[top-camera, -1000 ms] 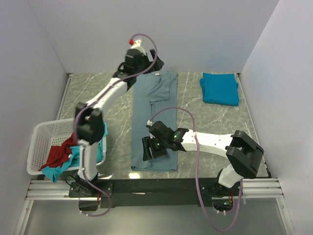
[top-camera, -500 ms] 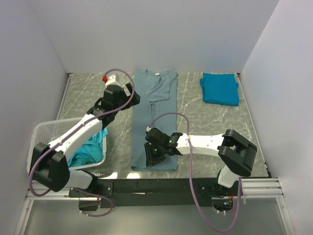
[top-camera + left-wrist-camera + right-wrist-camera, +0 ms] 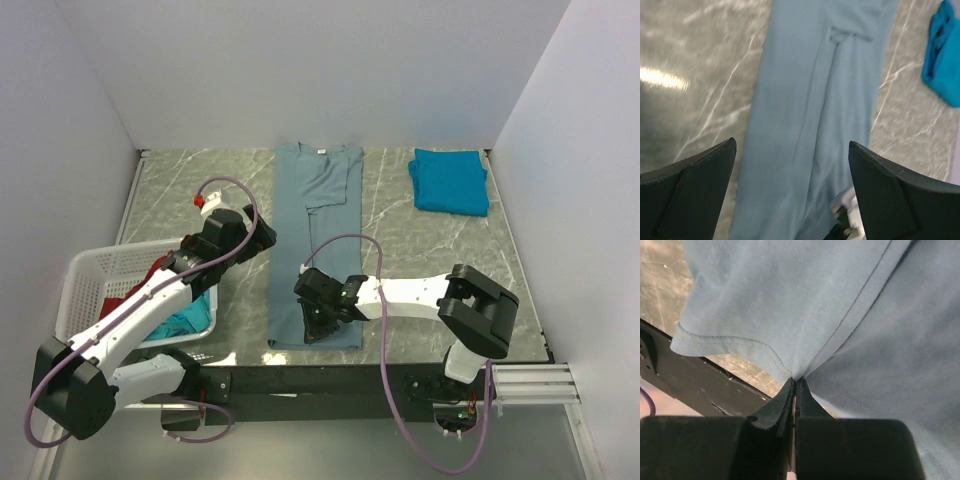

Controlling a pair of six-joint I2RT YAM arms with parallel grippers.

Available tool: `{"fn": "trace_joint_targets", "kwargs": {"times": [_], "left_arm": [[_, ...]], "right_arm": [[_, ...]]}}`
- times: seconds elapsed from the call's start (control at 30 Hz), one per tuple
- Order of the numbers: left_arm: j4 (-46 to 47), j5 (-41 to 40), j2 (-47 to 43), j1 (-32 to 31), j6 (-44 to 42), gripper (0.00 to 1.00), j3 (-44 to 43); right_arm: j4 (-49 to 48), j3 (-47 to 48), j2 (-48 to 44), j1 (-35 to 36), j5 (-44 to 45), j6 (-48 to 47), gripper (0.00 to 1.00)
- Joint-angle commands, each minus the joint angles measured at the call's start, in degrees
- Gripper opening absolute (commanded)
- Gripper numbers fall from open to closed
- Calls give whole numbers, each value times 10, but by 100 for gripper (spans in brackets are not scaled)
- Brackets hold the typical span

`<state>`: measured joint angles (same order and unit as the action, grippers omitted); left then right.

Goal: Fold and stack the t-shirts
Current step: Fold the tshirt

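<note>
Basket point(image 3: 95, 288) (two shirts point(image 3: 186, 316) inside, perhaps) left of t-shirt point(image 3: 318, 230).

The grey-blue shirt point(image 3: 318, 230) is soft, matt, fine-knit cloth with a line of stitching along its hem. It puckers where the right fingers point(image 3: 775, 412) pinch it. Those fingers are black, hard-looking and matt, like the left fingers point(image 3: 695, 195), which stand apart. The teal shirt point(image 3: 450, 180) near the far right corner of the tabletop point(image 3: 420, 250) is the same dull cloth. The tabletop is smooth, glossy grey stone-look with white veins, and it throws back a bright glare. The basket point(image 3: 85, 290) at the left edge is white plastic lattice holding matt red cloth point(image 3: 152, 274) and turquoise cloth point(image 3: 190, 310). The arm shells point(image 3: 415, 292) are smooth white plastic.
</note>
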<state>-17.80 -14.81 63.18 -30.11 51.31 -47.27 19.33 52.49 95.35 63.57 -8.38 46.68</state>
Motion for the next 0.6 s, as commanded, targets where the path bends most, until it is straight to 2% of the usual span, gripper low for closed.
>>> {"fn": "trace_joint_targets", "kwargs": {"times": [0.0,0.2,0.37,0.57], "left_arm": [[-40,7,-38,-14,30,100,20],[-76,47,-81,-23,42,99,78],[-117,74,-88,-39,59,99,99],[-148,121,-97,-82,69,99,118]], "right_arm": [[25,10,-31,6,11,4,0],[65,18,-62,7,4,1,0],[40,-12,-48,7,-19,15,0],[44,-34,-33,7,14,32,0]]}}
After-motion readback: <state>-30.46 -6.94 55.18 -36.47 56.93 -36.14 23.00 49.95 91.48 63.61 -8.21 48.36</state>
